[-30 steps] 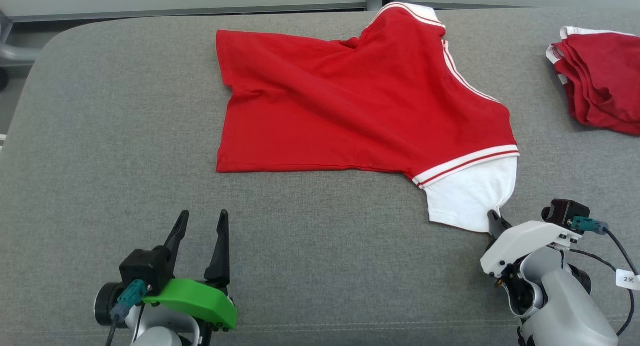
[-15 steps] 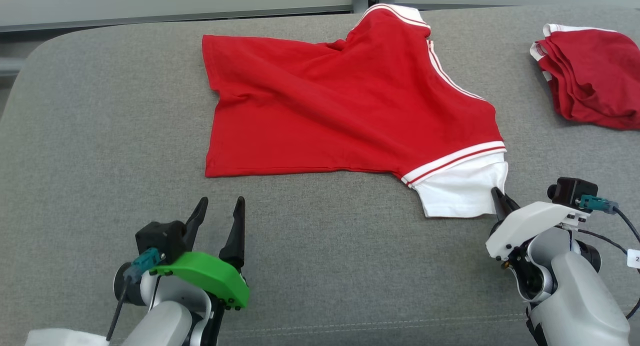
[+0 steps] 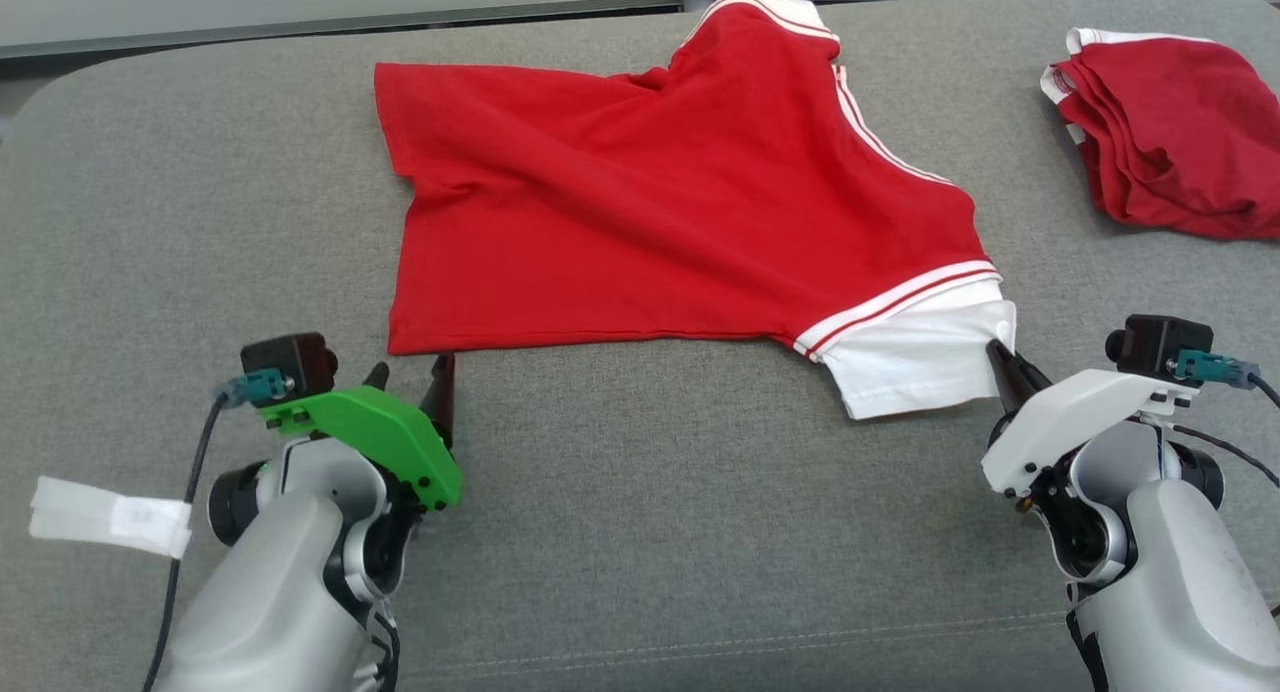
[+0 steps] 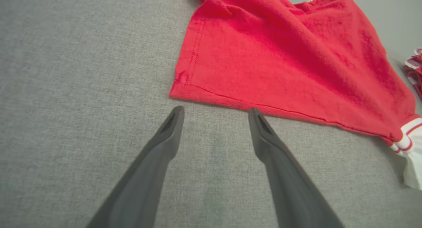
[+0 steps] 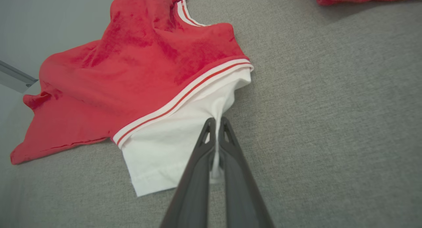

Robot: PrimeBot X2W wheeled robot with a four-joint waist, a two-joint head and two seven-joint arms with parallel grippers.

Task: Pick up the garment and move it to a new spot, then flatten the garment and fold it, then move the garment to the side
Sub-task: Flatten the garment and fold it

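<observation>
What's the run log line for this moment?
right fingers: shut on white sleeve | left fingers: open, by red hem

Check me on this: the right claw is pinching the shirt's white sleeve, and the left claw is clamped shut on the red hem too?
Not quite. The right gripper is shut on the white sleeve, but the left gripper is not clamped on anything: it is open, its fingers spread at the edge of the red hem with nothing between them. The left wrist view shows it.

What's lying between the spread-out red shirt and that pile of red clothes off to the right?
Nothing. In the head view, only a bare stretch of grey cushion separates the shirt from the pile.
</observation>
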